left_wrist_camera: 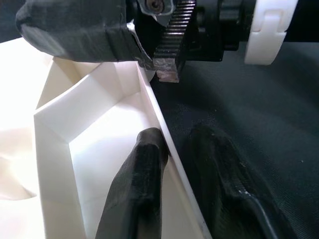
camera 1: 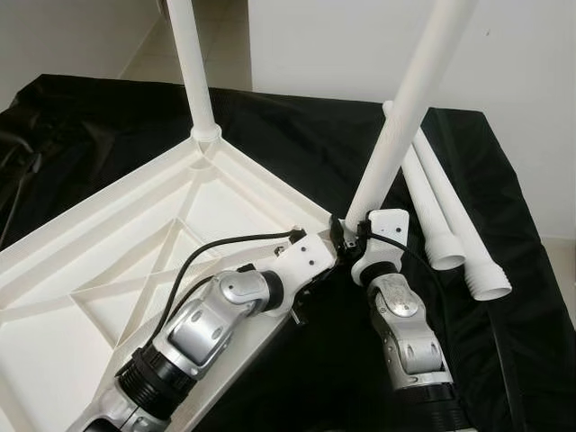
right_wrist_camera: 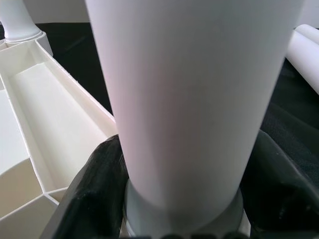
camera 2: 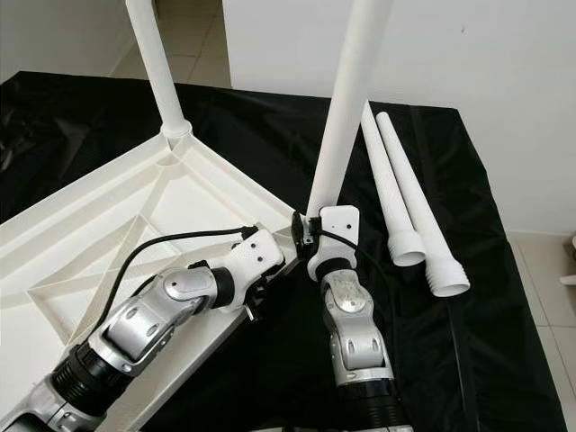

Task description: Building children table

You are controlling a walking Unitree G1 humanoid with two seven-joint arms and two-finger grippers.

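A white plastic table top (camera 1: 99, 270) lies upside down on black cloth. One white leg (camera 1: 191, 72) stands in its far corner socket. A second leg (camera 1: 400, 108) leans slightly at the near right corner, and my right gripper (right_wrist_camera: 184, 164) is shut on its base, one finger (right_wrist_camera: 92, 189) on each side. My left gripper (left_wrist_camera: 177, 137) is partly open astride the table top's rim (left_wrist_camera: 154, 104) next to that corner, one finger (left_wrist_camera: 139, 179) inside the rim and the other outside on the cloth. Two loose legs (camera 1: 430, 202) (camera 1: 463, 234) lie side by side to the right.
The black cloth (camera 1: 297, 144) covers the whole work surface and drops off at the right edge near a light floor (camera 2: 549, 270). A white wall (camera 1: 504, 45) stands behind. A black cable (camera 1: 207, 252) loops over my left forearm.
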